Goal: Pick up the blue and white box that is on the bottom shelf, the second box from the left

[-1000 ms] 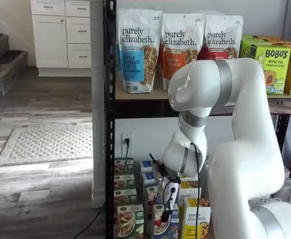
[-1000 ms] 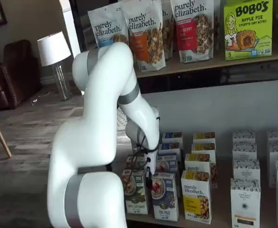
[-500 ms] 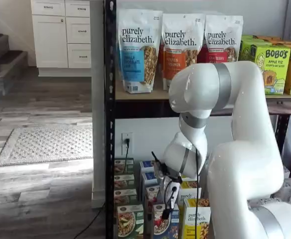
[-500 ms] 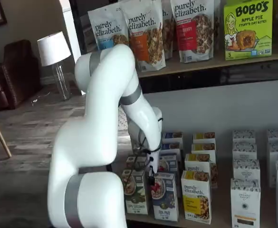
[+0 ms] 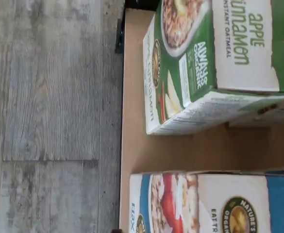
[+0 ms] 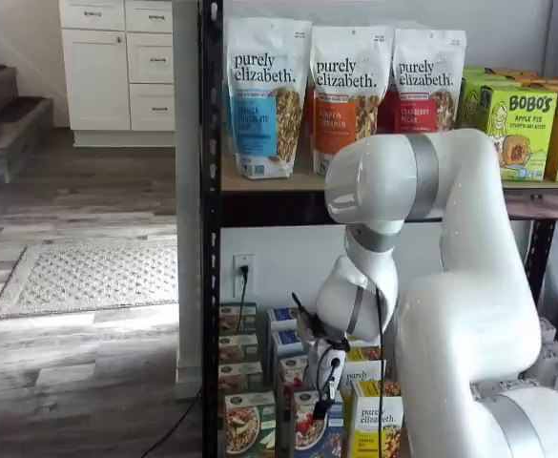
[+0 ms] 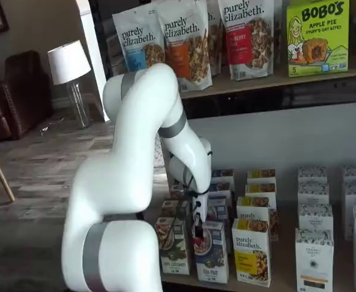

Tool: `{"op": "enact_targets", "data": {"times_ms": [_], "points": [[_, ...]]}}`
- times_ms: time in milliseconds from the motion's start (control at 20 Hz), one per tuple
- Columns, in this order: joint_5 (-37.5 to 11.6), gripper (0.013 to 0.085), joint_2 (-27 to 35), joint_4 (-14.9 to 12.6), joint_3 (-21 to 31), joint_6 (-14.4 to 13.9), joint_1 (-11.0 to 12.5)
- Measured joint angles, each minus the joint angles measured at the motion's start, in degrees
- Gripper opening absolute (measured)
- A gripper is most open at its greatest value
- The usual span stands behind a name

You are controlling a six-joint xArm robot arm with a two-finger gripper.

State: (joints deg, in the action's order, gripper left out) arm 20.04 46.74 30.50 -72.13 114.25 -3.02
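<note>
Blue-and-white box (image 7: 212, 252) stands upright at the front edge of the bottom shelf (image 7: 275, 285), just beside a green carton (image 7: 173, 246) on one side and a yellow carton (image 7: 251, 250) on the other; further cartons stand in rows behind it. In both shelf views the gripper (image 7: 197, 230) hangs low beside the blue box, its black fingers (image 6: 322, 405) seen side-on with a cable alongside, so whether they are parted or closed cannot be told. Wrist view: the blue box (image 5: 205, 203) and green carton (image 5: 214, 63) stand apart on the bare wood board (image 5: 180, 150), beside grey plank floor (image 5: 49, 116).
</note>
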Motion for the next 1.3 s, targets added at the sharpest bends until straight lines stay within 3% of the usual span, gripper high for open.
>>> {"op": "enact_targets", "data": {"times_ms": [600, 1000, 1300], "points": [[0.9, 0.0850, 5.7, -4.8, -6.9, -4.0, 0.6], [4.1, 0.0850, 8.5, -13.9, -11.0, -12.0, 1.0], [7.4, 0.0850, 9.9, -19.1, -13.3, -16.6, 1.0]]}}
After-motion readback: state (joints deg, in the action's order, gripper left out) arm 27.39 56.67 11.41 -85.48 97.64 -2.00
